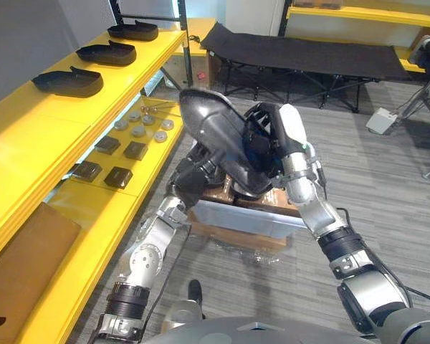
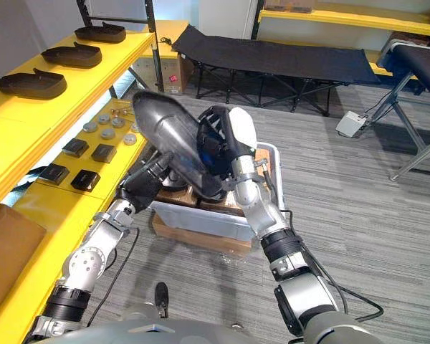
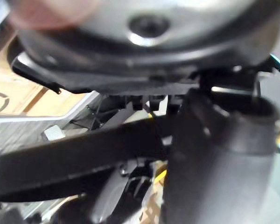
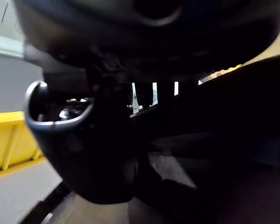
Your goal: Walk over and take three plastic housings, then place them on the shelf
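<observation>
A large black plastic housing (image 1: pixel 211 125) is held tilted in the air above a grey bin (image 1: pixel 244 218), by my right hand. My left hand (image 1: pixel 193 179) is beneath its lower end, fingers spread open. My right hand (image 1: pixel 269 147), with a white thumb cover, is curled on its right edge. The housing's underside (image 3: pixel 144 56) looms close in the left wrist view. Three more black housings (image 1: pixel 68 82) (image 1: pixel 106 52) (image 1: pixel 134 31) lie in a row on the yellow top shelf (image 1: pixel 29 136) to the left.
The lower yellow shelf (image 1: pixel 111 215) carries small black square parts (image 1: pixel 118 176), grey discs (image 1: pixel 138 130) and a brown board (image 1: pixel 21 258). The bin rests on a cardboard box (image 1: pixel 236 240). A black folding cot (image 1: pixel 301 54) stands behind, and a white box (image 1: pixel 381 120) lies on the carpet.
</observation>
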